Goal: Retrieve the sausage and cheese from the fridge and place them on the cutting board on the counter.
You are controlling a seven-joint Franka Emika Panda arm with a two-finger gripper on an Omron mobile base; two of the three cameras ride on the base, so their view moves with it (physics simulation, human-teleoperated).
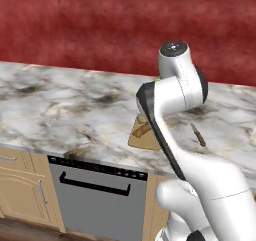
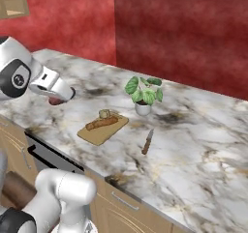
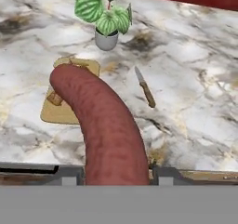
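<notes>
— Fingers clamped on the sausage (image 3: 104,125); it juts straight out from my gripper (image 3: 116,174), long axis pointing ahead toward the cutting board (image 3: 53,114).

— Where's the board lie?

— On the counter (image 2: 203,150), beyond and left of the sausage tip, cheese (image 2: 103,113) already on it.

Cutting board (image 2: 102,128) on counter (image 2: 203,145); knife (image 2: 147,141) right; plant (image 2: 143,94) behind.

Glossy white rounded arm (image 1: 172,92) segments, black joint bands, grey cap
</notes>
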